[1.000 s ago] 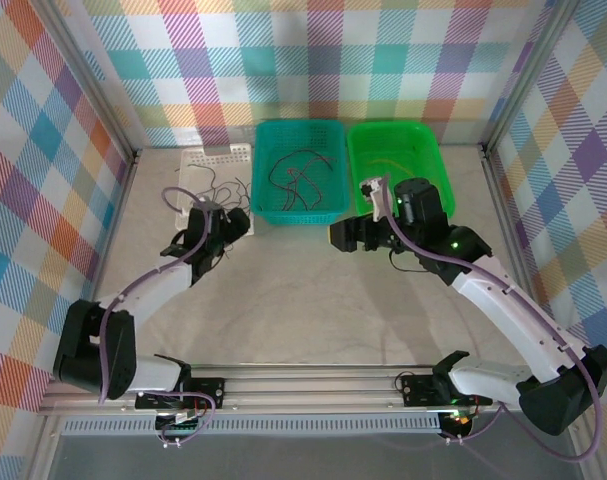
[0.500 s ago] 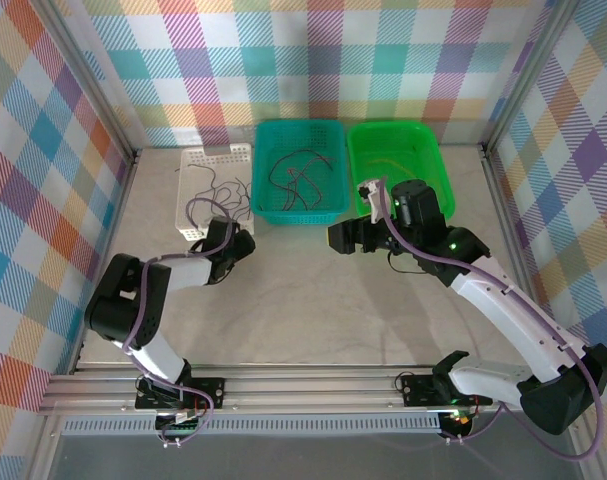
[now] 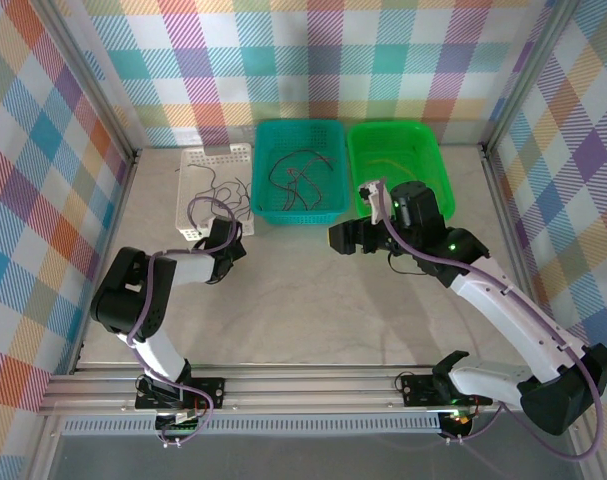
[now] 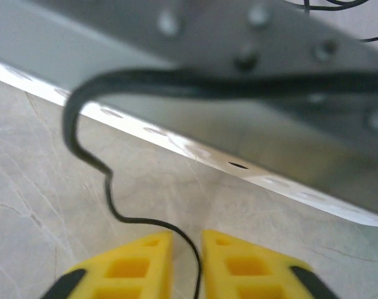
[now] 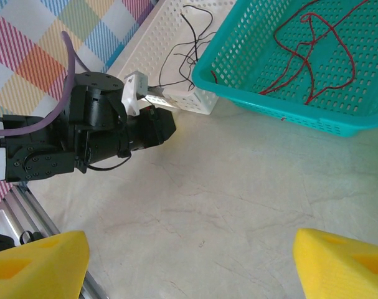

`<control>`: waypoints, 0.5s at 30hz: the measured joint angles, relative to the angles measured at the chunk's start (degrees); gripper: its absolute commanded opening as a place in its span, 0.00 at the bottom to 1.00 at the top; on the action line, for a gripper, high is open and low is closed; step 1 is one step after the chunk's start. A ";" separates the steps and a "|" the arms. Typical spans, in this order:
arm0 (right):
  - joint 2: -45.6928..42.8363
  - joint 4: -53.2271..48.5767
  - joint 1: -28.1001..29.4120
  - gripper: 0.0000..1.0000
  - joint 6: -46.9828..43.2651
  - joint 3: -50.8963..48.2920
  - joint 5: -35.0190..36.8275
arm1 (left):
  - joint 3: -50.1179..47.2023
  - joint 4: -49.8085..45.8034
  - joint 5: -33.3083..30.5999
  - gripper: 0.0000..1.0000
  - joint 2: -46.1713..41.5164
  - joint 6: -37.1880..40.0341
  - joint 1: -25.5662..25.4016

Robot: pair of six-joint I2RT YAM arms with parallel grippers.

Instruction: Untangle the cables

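Thin black cables [image 3: 215, 186] lie in the white basket [image 3: 197, 160], and one black cable [image 4: 139, 219] trails over its rim onto the table. My left gripper [image 4: 187, 240] sits low at the basket's near right corner [image 3: 233, 238], its yellow fingers [image 4: 145, 261] drawn close with that black cable running between them. Red and dark cables [image 3: 295, 172] lie in the teal basket [image 3: 265, 135]. Faint yellow cables [image 3: 388, 160] show in the green basket [image 3: 433, 165]. My right gripper [image 5: 189, 261] hovers open over bare table in front of the teal basket [image 3: 338, 238].
The white basket's perforated wall [image 4: 238, 140] is right in front of the left fingers. In the right wrist view the left arm's black wrist [image 5: 108, 134] lies beside the white basket [image 5: 170, 31] and the teal basket [image 5: 282, 103]. Checkered walls enclose the table.
The left arm has lowered its gripper at the basket corner. Its jaws have closed from wide open onto the black cable. The right arm has held still.
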 measured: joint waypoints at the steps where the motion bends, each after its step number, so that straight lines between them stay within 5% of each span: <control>1: -0.15 -0.02 0.00 0.85 0.00 0.00 0.00 | 0.04 0.09 -0.24 0.00 0.13 0.09 0.11; 9: -1.29 -0.59 0.00 0.85 0.02 -0.02 0.66 | 0.11 -0.28 3.28 0.00 -1.09 -0.28 0.09; 15: -2.25 -1.25 0.00 0.85 0.00 -0.04 1.46 | 2.99 -8.48 6.56 0.00 -13.09 -0.46 -0.66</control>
